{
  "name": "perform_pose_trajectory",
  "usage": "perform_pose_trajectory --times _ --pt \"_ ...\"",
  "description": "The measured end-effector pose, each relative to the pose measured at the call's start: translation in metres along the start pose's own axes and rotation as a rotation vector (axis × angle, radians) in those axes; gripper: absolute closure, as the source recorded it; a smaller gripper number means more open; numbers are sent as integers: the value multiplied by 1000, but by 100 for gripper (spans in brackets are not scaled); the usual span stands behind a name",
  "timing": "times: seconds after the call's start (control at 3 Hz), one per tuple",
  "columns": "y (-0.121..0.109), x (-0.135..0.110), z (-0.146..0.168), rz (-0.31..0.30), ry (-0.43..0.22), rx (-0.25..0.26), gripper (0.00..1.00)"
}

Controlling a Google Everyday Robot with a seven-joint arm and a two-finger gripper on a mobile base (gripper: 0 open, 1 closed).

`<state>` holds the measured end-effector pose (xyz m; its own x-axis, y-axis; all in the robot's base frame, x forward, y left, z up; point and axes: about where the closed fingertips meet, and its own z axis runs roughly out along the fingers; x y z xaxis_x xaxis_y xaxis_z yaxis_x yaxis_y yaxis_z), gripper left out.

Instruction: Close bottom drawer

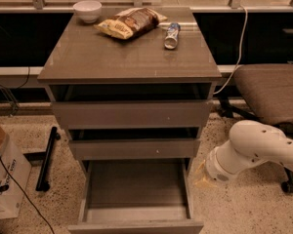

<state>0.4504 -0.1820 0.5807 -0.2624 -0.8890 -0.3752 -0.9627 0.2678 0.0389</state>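
The bottom drawer (136,186) stands pulled far out, just left of the hand (203,176), which seems near its side rail. Whether the hand is wide or narrow, I cannot tell.

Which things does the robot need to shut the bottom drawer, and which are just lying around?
For the job: bottom drawer, pulled out; pincer, low between cabinet and chair.
Just lying about: white bowl, snack bag, can, cardboard box, chair.

Bowl (87,9), chip bag (128,22), can (172,35), chair (271,91).
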Motion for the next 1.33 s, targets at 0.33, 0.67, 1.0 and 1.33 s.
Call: perform_pose_trajectory --times 0.33,0.67,1.0,1.33 --pt "6 31 42 60 -19 -56 100" --pt "6 31 42 60 -19 -56 100" --pt "9 41 67 76 -8 -74 100" --pt "15 65 121 88 12 -86 100"
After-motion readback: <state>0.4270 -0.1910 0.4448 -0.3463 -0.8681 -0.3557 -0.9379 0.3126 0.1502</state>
